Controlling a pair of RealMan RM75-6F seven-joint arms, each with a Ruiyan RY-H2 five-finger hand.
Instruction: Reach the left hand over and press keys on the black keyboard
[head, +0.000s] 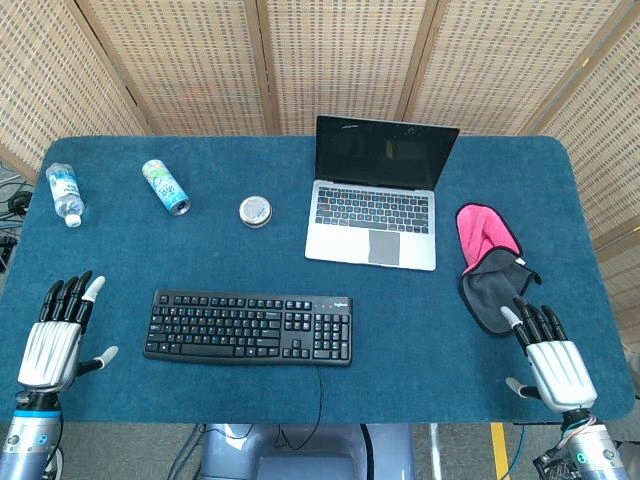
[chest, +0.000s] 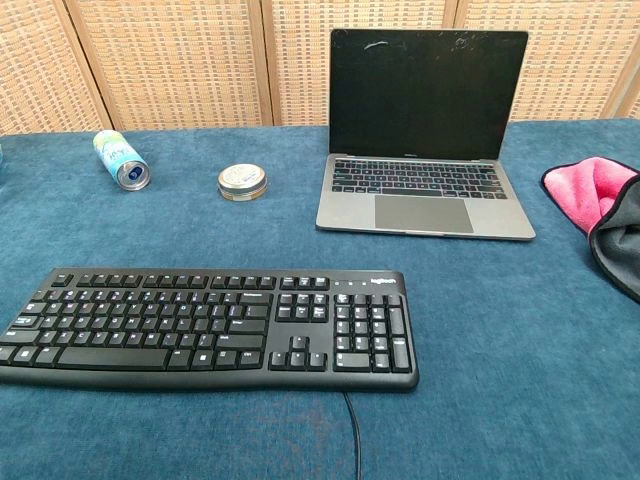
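Keyboard (head: 248, 326): black, full-size w/ numpad, lies flat near the front edge of the blue surface (head: 420, 320), roughly centre-left, cable trailing off the front. Untouched so far; task looks to be at the very start.

Left hand (head: 55, 335) sits at the front-left corner, fingers (head: 70, 298) spread & straight, holding nothing, near the keyboard's left end but apart from it. Right hand (head: 550, 360) at the front-right, also spread & empty, just beside a grey-and-pink cloth (head: 490, 265).

Next move, my guess: swing left hand inward over the left key block, lower it, press w/ a fingertip. Short reach, nothing in the way.

Writing: small logo top-right of the keyboard in chest view, prob. Logitech but too small to be sure. Laptop (head: 378, 195) screen dark. Can (head: 165, 186), bottle (head: 64, 193) & round tin (head: 255, 211) have labels, not readable.
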